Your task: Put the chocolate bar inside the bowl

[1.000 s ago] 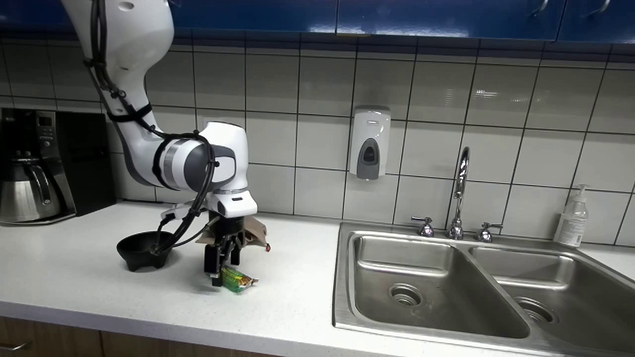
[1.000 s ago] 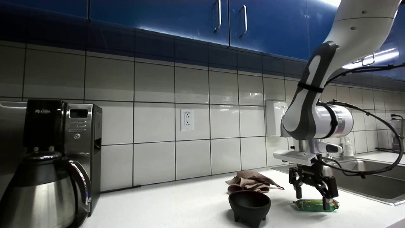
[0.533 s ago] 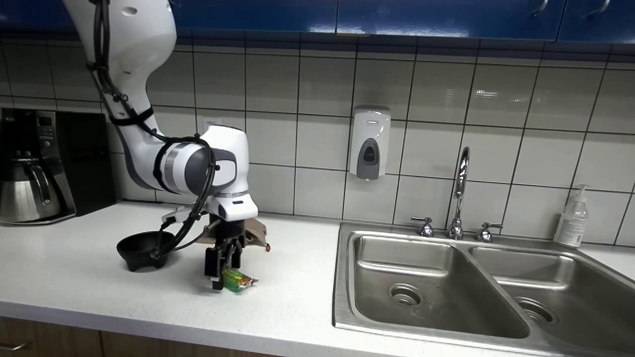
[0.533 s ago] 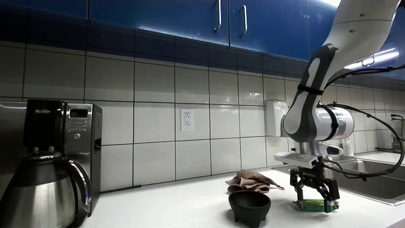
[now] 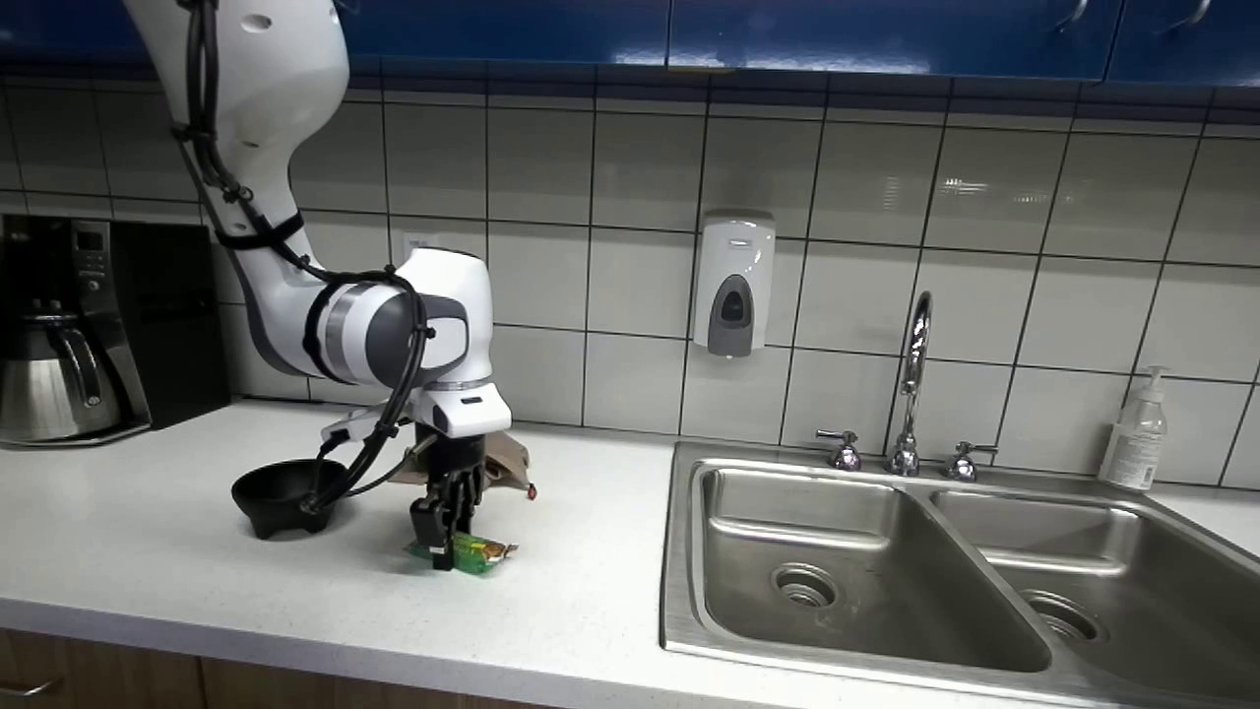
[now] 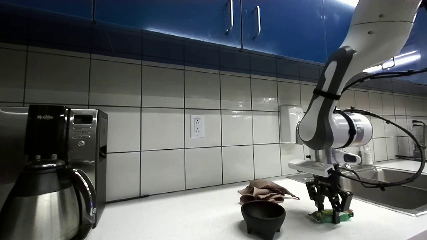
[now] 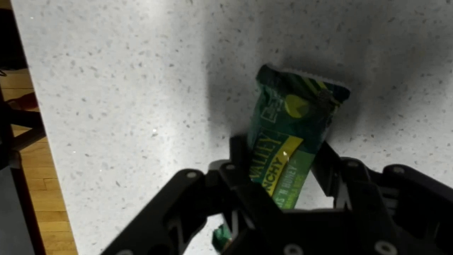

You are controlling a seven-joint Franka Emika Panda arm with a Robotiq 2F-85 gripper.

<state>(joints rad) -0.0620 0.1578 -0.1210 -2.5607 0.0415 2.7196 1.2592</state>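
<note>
The granola bar, a green wrapper with yellow and light green bands, lies on the counter in both exterior views, as bar (image 5: 479,554) and bar (image 6: 346,215). My gripper (image 6: 328,214) points down over it. In the wrist view the fingers press on both long sides of the bar (image 7: 283,141), which sits slanted between them; the gripper's body covers most of its lower part. The black footed bowl (image 6: 263,224) stands apart from the gripper, toward the coffee maker; nothing shows inside it.
A brown cloth (image 6: 263,191) lies crumpled behind the bowl by the tiled wall. A coffee maker (image 5: 128,325) stands at the counter's far end from the steel sink (image 5: 679,551). A soap dispenser (image 5: 735,286) hangs on the wall, and blue cabinets are overhead.
The gripper came down slightly, then its fingers drew together from wide apart onto the bar's sides. The bar has shifted and turned a little between them. The bowl has not moved.
</note>
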